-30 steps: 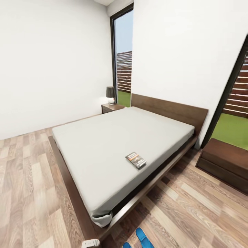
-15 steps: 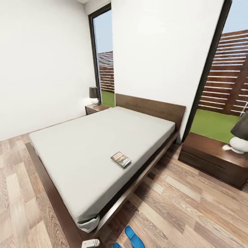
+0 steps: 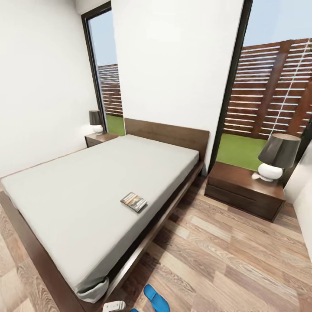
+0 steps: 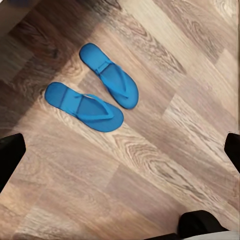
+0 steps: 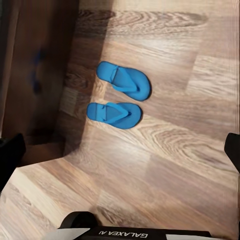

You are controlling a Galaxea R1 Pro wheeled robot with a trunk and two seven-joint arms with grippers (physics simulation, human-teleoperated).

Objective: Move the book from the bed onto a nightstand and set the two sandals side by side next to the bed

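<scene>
The book [image 3: 133,202] lies flat on the pale mattress of the bed [image 3: 86,190], near the edge that faces the open floor and about halfway along it, its dark cover and orange band up. Nothing touches it.

The two blue sandals lie on the wood-plank floor [image 3: 225,260] by the foot corner of the bed. From the left wrist camera they sit close together, one sandal [image 4: 108,74] angled slightly away from the other sandal [image 4: 83,106], not quite parallel; the right wrist camera shows the same pair [image 5: 120,95] beside the dark bed frame. In the head view one blue sole [image 3: 156,299] shows at the bottom edge, next to a small white object [image 3: 114,306] that I cannot make out.

A nightstand [image 3: 245,190] stands just beyond the bed's near side, against the tall window, carrying a lamp [image 3: 277,157] with a dark shade and white base. A second nightstand [image 3: 99,138] with a similar lamp [image 3: 96,121] sits at the far side of the headboard.

Both sets of fingers look spread wide: in each wrist view dark tips sit at opposite edges with bare floor between them, gripping nothing.
</scene>
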